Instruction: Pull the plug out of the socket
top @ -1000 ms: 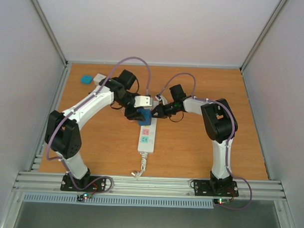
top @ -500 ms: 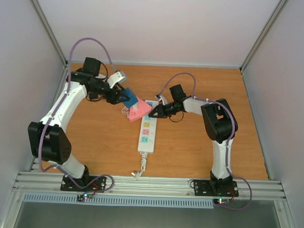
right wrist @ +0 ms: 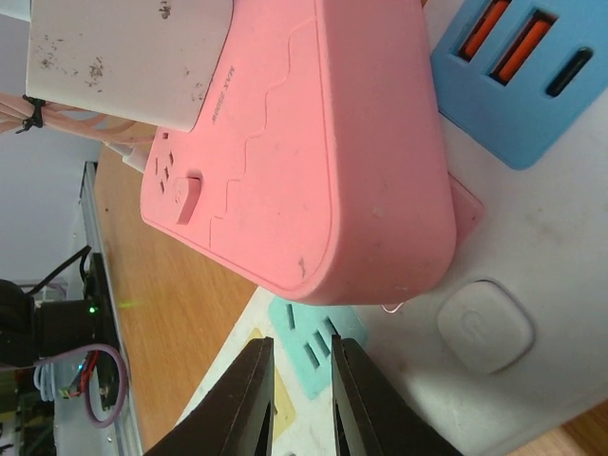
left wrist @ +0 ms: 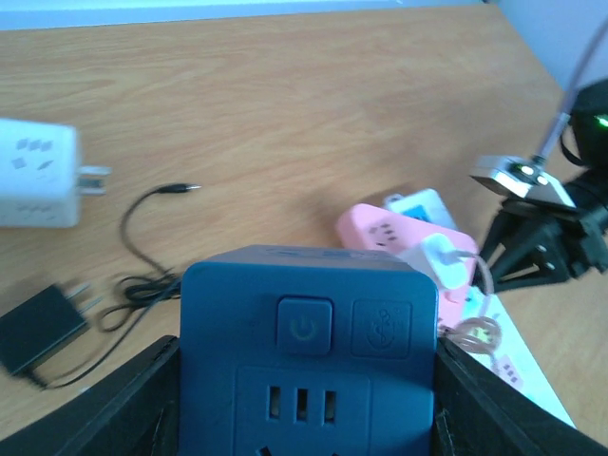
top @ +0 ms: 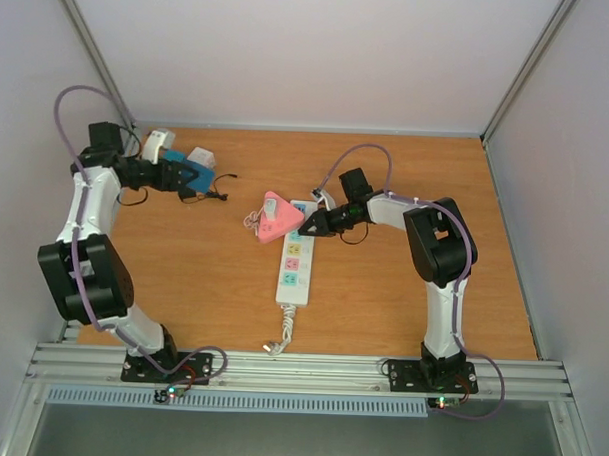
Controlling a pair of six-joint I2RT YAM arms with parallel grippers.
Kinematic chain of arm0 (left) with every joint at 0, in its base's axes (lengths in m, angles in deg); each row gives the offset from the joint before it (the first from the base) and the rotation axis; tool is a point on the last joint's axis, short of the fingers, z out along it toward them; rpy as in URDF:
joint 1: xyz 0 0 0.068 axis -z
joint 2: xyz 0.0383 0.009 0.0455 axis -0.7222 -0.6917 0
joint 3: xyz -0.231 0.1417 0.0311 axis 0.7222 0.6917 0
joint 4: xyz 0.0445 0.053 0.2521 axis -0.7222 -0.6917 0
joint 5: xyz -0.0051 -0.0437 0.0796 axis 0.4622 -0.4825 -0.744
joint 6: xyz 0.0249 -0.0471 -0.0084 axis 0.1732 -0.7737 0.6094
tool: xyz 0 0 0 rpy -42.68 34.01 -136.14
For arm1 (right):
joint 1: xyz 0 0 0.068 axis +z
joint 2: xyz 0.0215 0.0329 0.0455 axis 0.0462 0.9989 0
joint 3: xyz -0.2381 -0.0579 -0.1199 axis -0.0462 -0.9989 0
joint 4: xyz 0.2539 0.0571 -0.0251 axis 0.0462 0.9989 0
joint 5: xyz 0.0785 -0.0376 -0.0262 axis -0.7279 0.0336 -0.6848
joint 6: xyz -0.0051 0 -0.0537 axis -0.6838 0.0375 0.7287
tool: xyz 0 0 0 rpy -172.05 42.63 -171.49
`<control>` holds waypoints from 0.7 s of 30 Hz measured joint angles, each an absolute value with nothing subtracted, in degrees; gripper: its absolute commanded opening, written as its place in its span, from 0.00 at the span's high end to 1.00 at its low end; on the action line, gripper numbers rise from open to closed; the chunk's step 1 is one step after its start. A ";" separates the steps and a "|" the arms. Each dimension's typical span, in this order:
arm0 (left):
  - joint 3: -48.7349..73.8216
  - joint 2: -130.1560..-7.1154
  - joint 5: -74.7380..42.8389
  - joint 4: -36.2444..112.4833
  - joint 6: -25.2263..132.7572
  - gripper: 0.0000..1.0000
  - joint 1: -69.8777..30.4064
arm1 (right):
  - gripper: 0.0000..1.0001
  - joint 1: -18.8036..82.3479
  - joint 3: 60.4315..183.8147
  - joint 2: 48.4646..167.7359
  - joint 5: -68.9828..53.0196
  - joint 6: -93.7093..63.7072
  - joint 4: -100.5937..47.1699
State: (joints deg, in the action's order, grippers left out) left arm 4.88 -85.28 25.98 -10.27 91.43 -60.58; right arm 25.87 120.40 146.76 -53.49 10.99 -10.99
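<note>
Swung blue cube plug [left wrist: 304, 380] off to far left, clamped in left jaws. Noted right jaws narrow, empty, over socket [top: 293, 273] beside pink adapter [top: 277, 217].

Soft, even light from above; shadows on the table [top: 382, 291] are faint. In the left wrist view the far white adapter [left wrist: 36, 173] blurs. The socket [right wrist: 560, 237] looks bright, sharp.
</note>
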 measured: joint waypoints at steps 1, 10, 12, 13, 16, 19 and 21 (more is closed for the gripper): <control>4.90 -85.83 25.94 -9.70 90.78 0.70 -62.29 | 0.80 25.87 120.49 146.76 -53.40 11.04 -10.79; 5.03 -93.87 25.46 -3.80 83.02 0.70 -74.70 | 0.80 25.87 121.23 146.76 -52.74 11.91 -9.20; 5.08 -95.64 24.65 -2.79 81.66 0.69 -76.52 | 0.80 25.87 121.34 146.76 -52.61 12.09 -8.94; 5.10 -96.43 24.13 -2.46 81.27 0.69 -76.91 | 0.80 25.87 121.38 146.76 -52.59 12.13 -8.85; 5.01 -98.77 23.49 -1.70 80.61 0.68 -77.06 | 0.79 25.87 121.45 146.78 -52.52 12.33 -8.67; 4.11 -101.87 23.51 -1.52 79.91 0.67 -77.09 | 0.80 25.87 121.56 146.78 -52.41 12.48 -8.43; 2.54 -104.40 23.62 -1.72 79.80 0.67 -77.33 | 0.80 25.87 121.58 146.78 -52.37 12.61 -8.35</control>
State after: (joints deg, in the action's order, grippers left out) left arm 2.54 -104.40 23.62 -1.72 79.80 -77.33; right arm 25.87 121.58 146.78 -52.37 12.61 -8.35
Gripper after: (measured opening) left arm 0.634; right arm 0.203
